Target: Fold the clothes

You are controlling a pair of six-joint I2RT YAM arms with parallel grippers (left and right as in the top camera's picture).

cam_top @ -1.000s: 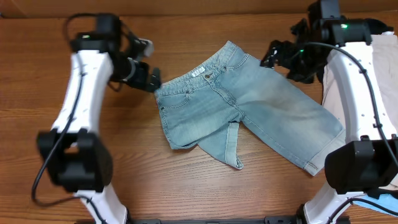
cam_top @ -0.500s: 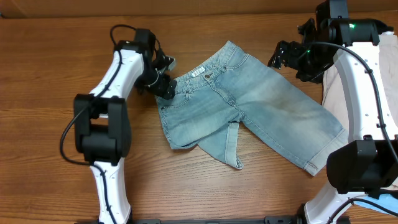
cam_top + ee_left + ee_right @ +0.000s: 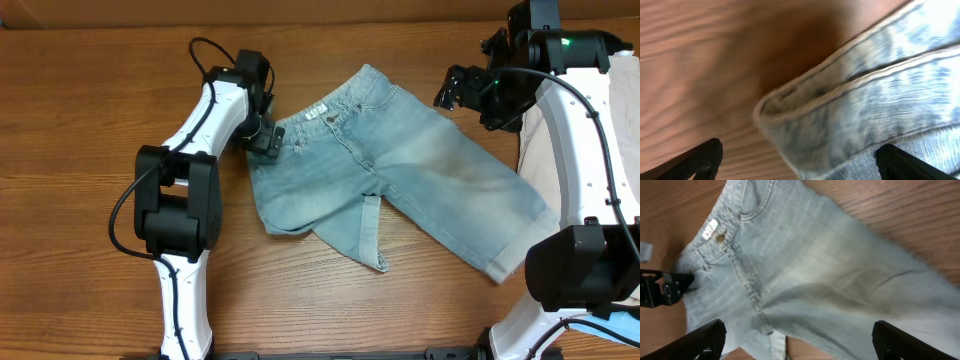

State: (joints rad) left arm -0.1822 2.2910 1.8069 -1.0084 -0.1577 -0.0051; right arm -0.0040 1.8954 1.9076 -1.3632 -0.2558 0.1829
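Observation:
The faded light-blue denim shorts (image 3: 390,175) lie spread front up in the middle of the table, waistband toward the back left. My left gripper (image 3: 264,137) is at the waistband's left corner. In the left wrist view (image 3: 799,162) its jaws are wide open, with the waistband corner (image 3: 805,105) between them. My right gripper (image 3: 466,90) hangs open and empty above the table, just right of the shorts' upper edge. The right wrist view (image 3: 799,340) looks down on the shorts (image 3: 805,275) from high up.
Pale beige shorts (image 3: 612,105) lie at the right edge behind my right arm. A bright-blue piece (image 3: 625,325) shows at the bottom right corner. Bare wooden table (image 3: 80,120) surrounds the denim shorts.
My left arm has swung right and come down onto the waistband's left corner, and the denim there has shifted slightly. My right gripper has barely moved.

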